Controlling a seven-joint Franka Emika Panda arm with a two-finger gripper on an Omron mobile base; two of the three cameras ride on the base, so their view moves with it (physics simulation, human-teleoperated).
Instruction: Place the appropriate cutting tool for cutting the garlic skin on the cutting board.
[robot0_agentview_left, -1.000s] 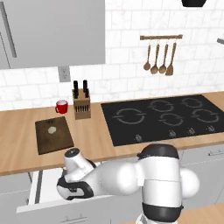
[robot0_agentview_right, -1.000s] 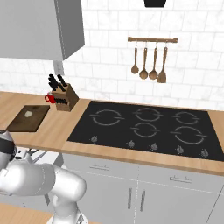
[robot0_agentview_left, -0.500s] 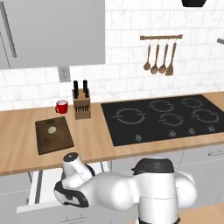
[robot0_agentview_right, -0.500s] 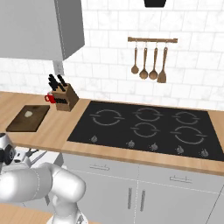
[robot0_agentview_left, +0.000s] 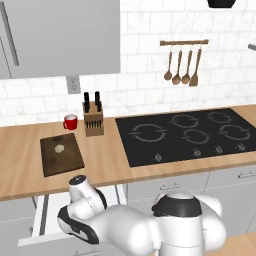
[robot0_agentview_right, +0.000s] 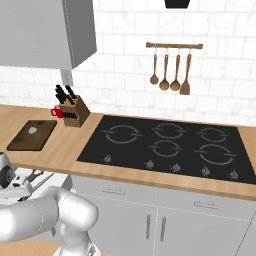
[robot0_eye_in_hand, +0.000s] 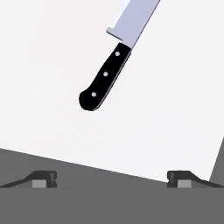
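A knife (robot0_eye_in_hand: 105, 74) with a black riveted handle and a silver blade lies on the white floor of the open drawer (robot0_agentview_left: 39, 222); the blade's tip runs off the top of the hand view. My gripper (robot0_eye_in_hand: 113, 178) hangs above it, open, with the handle's butt ahead of the fingertips and nothing between them. My hand (robot0_agentview_left: 75, 227) is down over the drawer, below the counter's front edge. The dark brown cutting board (robot0_agentview_left: 62, 159) lies on the counter with the pale garlic (robot0_agentview_left: 59, 148) on its far part. From the right base, the board (robot0_agentview_right: 27, 139) and garlic (robot0_agentview_right: 33, 130) show at the left.
A wooden knife block (robot0_agentview_left: 93, 120) and a red mug (robot0_agentview_left: 70, 122) stand behind the board. The black cooktop (robot0_agentview_left: 190, 135) fills the counter to the right. Wooden utensils (robot0_agentview_left: 182, 67) hang on the wall rail. A grey cabinet (robot0_agentview_left: 60, 37) hangs above the board.
The arm has sunk lower and to the left, bringing the hand down over the open drawer. Board, garlic, mug and block have not moved.
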